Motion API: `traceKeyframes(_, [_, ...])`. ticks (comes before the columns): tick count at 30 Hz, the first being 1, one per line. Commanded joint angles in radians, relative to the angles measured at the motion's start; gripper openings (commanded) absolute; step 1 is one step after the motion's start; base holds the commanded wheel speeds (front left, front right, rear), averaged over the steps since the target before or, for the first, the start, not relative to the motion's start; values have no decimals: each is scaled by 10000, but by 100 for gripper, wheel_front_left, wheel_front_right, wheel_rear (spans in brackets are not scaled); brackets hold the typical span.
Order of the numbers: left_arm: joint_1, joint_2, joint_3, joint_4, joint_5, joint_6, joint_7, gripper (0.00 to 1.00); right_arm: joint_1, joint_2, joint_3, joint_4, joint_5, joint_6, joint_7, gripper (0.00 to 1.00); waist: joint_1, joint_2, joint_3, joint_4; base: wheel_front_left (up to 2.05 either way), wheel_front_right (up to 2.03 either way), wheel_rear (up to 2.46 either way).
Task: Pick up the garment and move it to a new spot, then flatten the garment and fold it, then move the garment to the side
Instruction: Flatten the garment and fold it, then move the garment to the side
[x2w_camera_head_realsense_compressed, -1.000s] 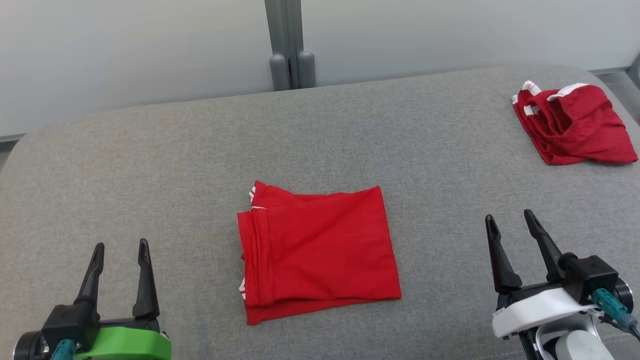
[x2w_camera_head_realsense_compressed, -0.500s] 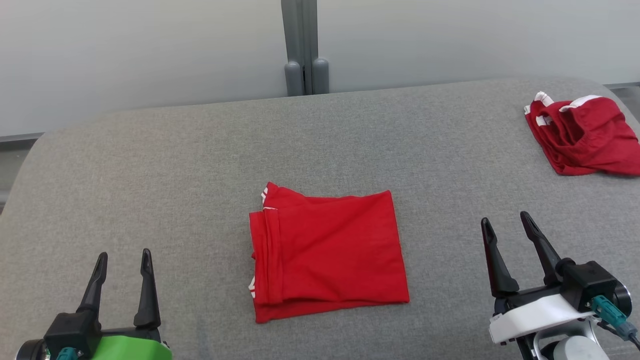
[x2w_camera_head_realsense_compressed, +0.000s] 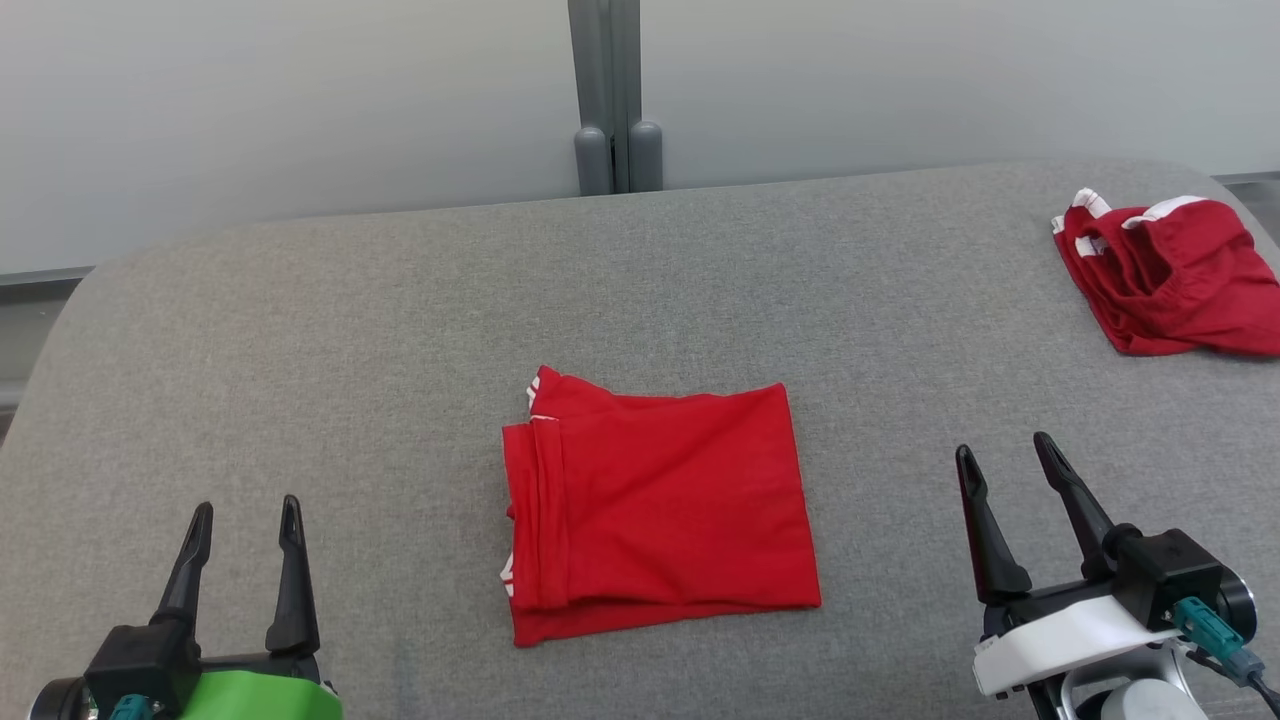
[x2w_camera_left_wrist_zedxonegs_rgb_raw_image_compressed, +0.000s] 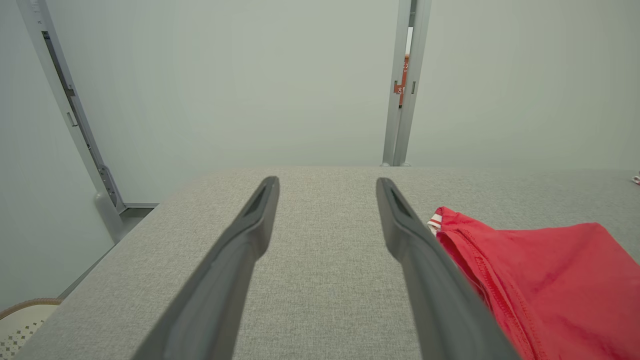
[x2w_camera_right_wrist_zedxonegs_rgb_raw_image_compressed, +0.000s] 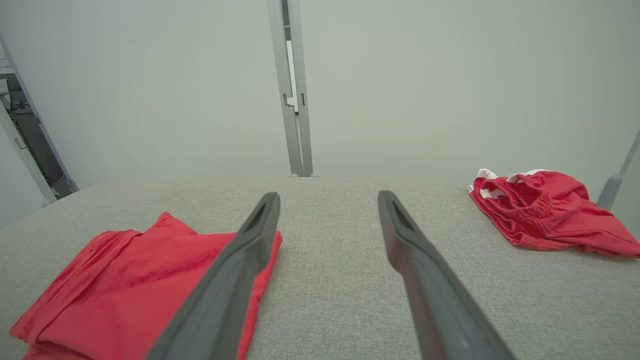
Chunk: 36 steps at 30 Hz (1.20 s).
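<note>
Grey padded tabletop against a pale wall, folded red garment lying flat between the left gripper and right gripper, apart from both with bare fabric either side. Its longer side runs across from one gripper to the other, white-trimmed layered edge facing the left one. Both sets of jaws are spread wide, holding nothing. Crumpled red shorts sit well ahead and right of the right fingers, grey post behind the far edge
</note>
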Motion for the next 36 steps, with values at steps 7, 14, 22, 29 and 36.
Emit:
traceKeyframes(7, [51, 85, 65, -40, -52, 0, -23, 100, 104, 35, -5, 10, -36, -1, -25, 100, 0, -1, 12, 19, 0, 0, 0])
traceKeyframes(14, [48, 115, 83, -14, -99, 0, -23, 100, 112, 38, 14, 49, -24, -1, -25, 100, 0, -1, 31, 22, 0, 0, 0])
traceKeyframes(22, [51, 97, 101, 0, -98, 0, -23, 100, 96, 10, 31, 81, 11, -1, -25, 100, 0, -1, 31, 40, 0, 0, 0])
traceKeyframes(29, [30, 56, 63, 16, -88, 0, -23, 100, -23, 51, 134, 94, 26, 1, -25, 100, 0, -1, 20, 113, 0, 0, 0])
traceKeyframes(36, [-77, 6, 18, -14, -105, 0, -23, 100, -785, -162, 867, 359, 77, -1, -25, 100, 0, -1, 181, 216, 0, 0, 0])
